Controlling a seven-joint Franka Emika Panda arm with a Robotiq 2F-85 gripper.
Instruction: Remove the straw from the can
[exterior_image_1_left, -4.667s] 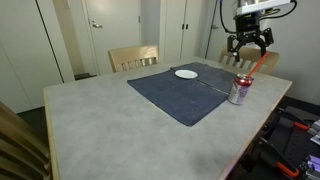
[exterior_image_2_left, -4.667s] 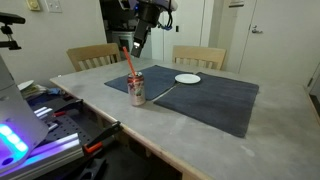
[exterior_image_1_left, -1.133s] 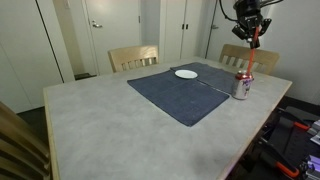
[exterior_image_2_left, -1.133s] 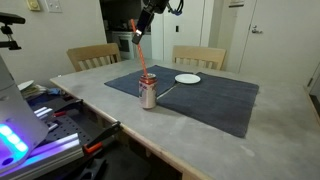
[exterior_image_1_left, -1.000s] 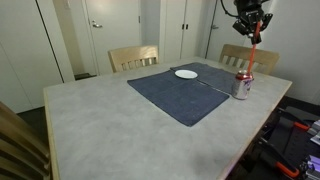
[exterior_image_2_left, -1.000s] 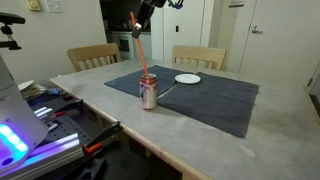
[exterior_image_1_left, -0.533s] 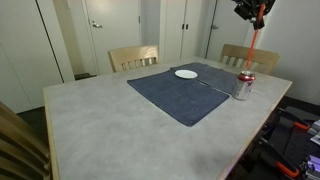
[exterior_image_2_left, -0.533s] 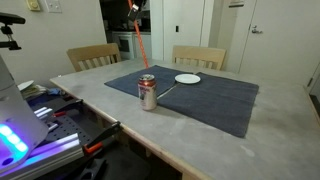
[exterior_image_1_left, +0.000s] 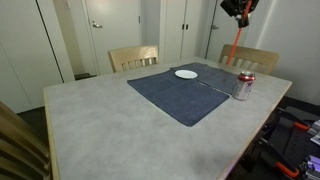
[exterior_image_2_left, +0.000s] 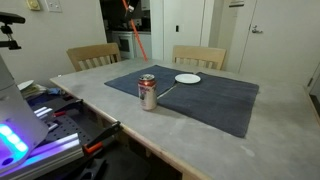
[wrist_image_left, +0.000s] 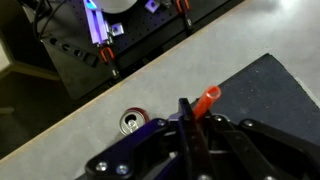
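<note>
The silvery can (exterior_image_1_left: 243, 86) with red markings stands upright on the table by the edge of the dark blue mat (exterior_image_1_left: 185, 95); it also shows at can (exterior_image_2_left: 148, 92) and from above at can (wrist_image_left: 131, 122). My gripper (exterior_image_1_left: 238, 8) is high above it, shut on the top of the red-orange straw (exterior_image_1_left: 236, 40). The straw (exterior_image_2_left: 135, 35) hangs slanted in the air, its lower end clear of the can. In the wrist view the straw's open end (wrist_image_left: 209, 98) sticks out between the dark fingers (wrist_image_left: 186, 108).
A white plate (exterior_image_1_left: 186, 73) lies on the mat's far side, with a thin gap where two mats meet between it and the can. Wooden chairs (exterior_image_1_left: 133, 57) stand behind the table. Equipment (exterior_image_2_left: 40, 125) sits off the table edge near the can.
The gripper has risen with the straw; the straw's lower end has come out of the can and now hangs above it. The can has shifted slightly.
</note>
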